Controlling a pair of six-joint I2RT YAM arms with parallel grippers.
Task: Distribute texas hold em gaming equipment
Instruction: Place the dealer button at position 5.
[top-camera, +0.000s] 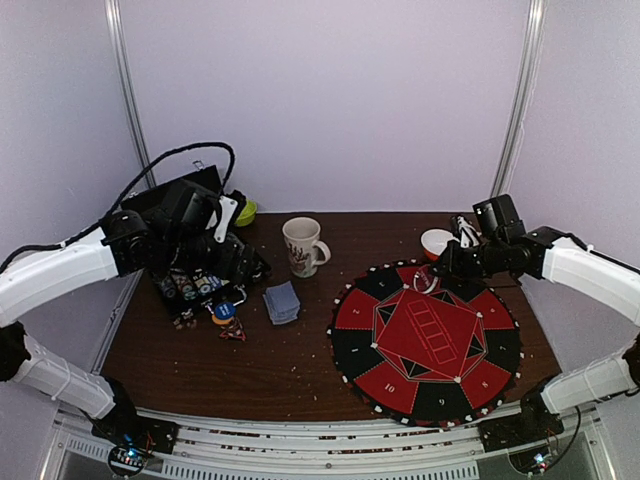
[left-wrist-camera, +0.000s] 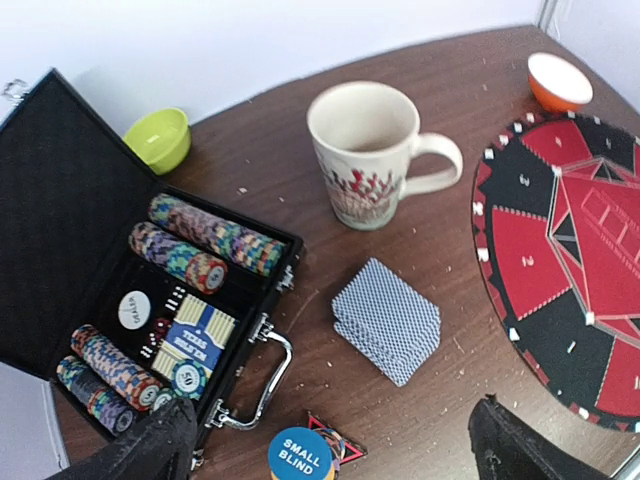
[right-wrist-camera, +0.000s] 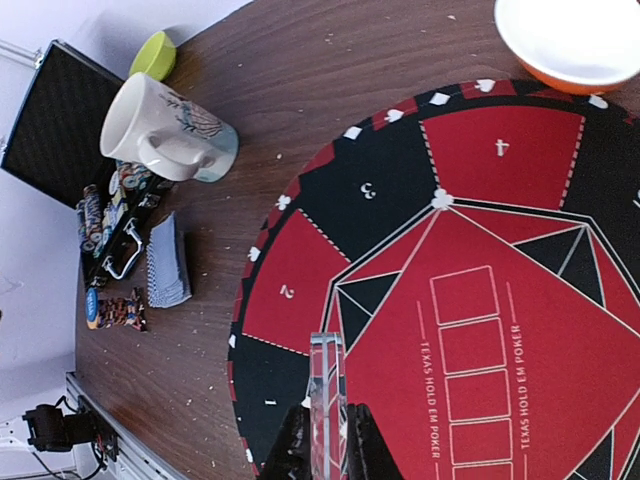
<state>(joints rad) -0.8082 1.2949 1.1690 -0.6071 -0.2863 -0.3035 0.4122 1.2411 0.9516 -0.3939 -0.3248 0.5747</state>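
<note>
One clear button disc (right-wrist-camera: 325, 370) stands edge-up, clamped in my right gripper (right-wrist-camera: 327, 445) above the poker mat (right-wrist-camera: 480, 160); my spread left gripper (left-wrist-camera: 332, 430) hangs nearer the cards (left-wrist-camera: 387, 320).

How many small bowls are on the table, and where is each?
2. The green bowl sits beside the raised lid of the open case, far left; the orange bowl sits just beyond the round poker mat. No others show.

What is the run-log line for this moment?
left gripper open, by black chip case | right gripper shut on clear round disc over red-black poker mat | blue-backed card stack on table
</note>
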